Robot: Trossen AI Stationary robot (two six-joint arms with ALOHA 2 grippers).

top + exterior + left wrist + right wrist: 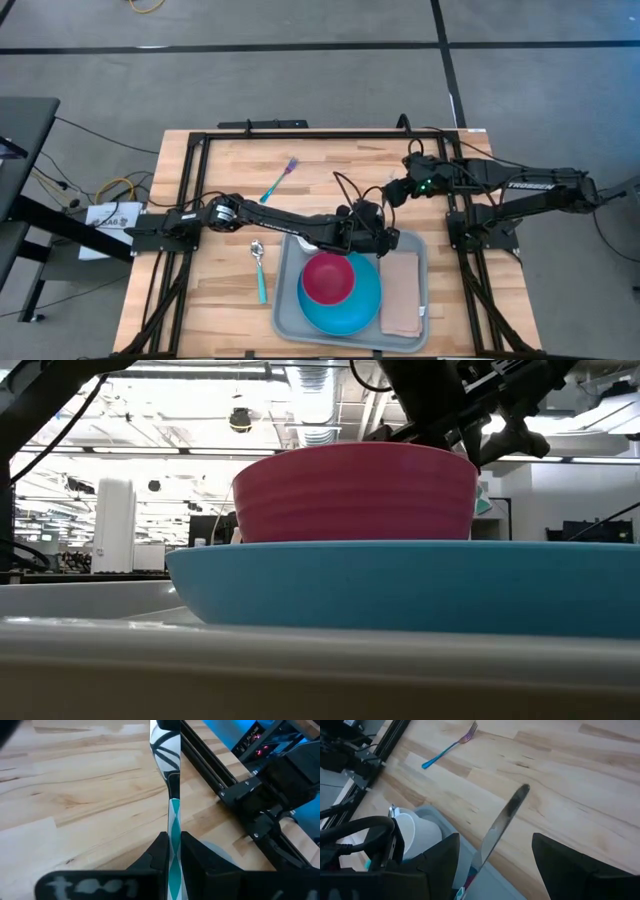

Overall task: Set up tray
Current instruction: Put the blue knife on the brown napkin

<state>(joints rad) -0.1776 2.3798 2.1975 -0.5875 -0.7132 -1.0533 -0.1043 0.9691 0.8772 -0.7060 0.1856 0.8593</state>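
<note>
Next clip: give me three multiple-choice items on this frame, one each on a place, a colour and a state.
1. Where is the fork?
A. In the bowl
B. On the table, outside the tray
C. On the napkin

2. What colour is the bowl on the plate?
A. Red
B. Green
C. White

3. What is the left gripper doing?
A. Open above the spoon
B. Shut on the fork
C. Shut on the knife

Answers:
1 B: the fork lies on the bare table, apart from the tray.
2 A: the bowl is red and sits on the blue plate.
3 C: the left gripper has its fingers closed on the handle of the knife; the right gripper is open nearby.
</note>
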